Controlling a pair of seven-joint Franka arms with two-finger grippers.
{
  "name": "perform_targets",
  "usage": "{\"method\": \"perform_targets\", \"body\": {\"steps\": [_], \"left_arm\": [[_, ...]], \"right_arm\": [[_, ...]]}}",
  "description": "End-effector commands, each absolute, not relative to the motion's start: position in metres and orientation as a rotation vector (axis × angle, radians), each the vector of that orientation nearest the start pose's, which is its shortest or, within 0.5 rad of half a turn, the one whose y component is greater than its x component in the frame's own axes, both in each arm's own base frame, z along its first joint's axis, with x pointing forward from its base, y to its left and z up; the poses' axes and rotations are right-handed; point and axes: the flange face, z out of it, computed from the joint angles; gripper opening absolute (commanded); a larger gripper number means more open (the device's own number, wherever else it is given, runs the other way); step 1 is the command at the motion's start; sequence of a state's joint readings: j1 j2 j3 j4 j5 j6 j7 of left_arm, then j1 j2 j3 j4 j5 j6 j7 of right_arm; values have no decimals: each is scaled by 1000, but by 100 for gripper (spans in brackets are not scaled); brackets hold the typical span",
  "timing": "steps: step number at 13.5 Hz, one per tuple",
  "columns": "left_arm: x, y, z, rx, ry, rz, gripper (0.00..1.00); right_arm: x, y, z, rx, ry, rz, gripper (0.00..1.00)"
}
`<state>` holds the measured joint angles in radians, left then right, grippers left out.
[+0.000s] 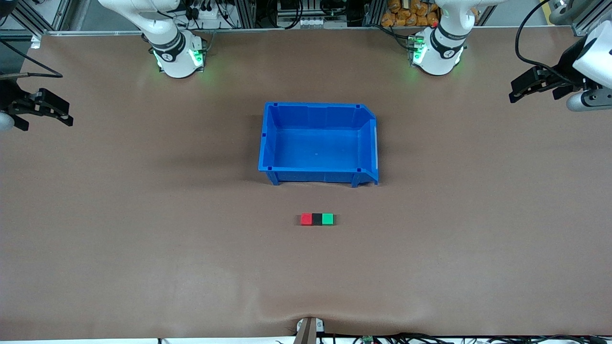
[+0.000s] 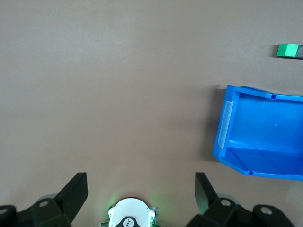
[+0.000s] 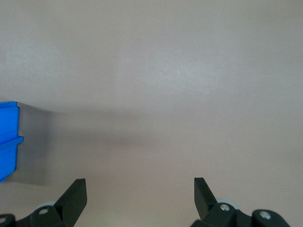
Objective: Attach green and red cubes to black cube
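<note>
Where the brown surface (image 1: 143, 215) lies bare in front of the blue bin (image 1: 318, 143), the three small cubes sit in one tight row, nearer to the front camera than the bin. The black cube (image 1: 317, 219) is in the middle, with the red cube (image 1: 306, 219) touching it on the side toward the right arm's end of the surface and the green cube (image 1: 327, 219) touching it on the side toward the left arm's end. All three rest flat, their faces flush, with no gap showing between them. No gripper is near them.

The blue bin stands upright just farther from the front camera than the row, its lowered open end turned toward the left arm's end; nothing shows inside it.

The left gripper (image 1: 526, 88) hangs over the left arm's end of the surface, well apart from bin and cubes, and the arm waits. In the left wrist view its jaws stand wide with nothing between them (image 2: 141, 189), and the bin and the green cube (image 2: 288, 50) show farther off.

The right gripper (image 1: 52, 112) hangs over the right arm's end of the surface, also waiting. Its jaws are spread wide and hold nothing (image 3: 139, 191); only a corner of the bin (image 3: 9, 139) shows in that view.
</note>
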<state>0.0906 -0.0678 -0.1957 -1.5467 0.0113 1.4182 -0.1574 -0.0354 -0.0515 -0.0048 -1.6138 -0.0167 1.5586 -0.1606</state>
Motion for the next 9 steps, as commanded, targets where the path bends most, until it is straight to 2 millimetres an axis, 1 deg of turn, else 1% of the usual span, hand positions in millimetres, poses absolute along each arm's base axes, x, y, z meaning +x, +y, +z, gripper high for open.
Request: {"method": "perform_targets", "body": {"steps": [1,4,7,9], "left_arm": [[515,-54,664,-3106,-61,70,100],[514,-53,666,-3108,-64,66,100],[514,-46,667,-3111,-82,64,100],[515,-48,671,-3120,-83,51,100]], "right_arm": [[529,-29,640,-3146,-186,-3,100],[529,-29,641,-3146,-183,-6,100],[529,-29,641,-3146,-186,-8,100],[529,-29,641,-3146,-183,-8,100]]}}
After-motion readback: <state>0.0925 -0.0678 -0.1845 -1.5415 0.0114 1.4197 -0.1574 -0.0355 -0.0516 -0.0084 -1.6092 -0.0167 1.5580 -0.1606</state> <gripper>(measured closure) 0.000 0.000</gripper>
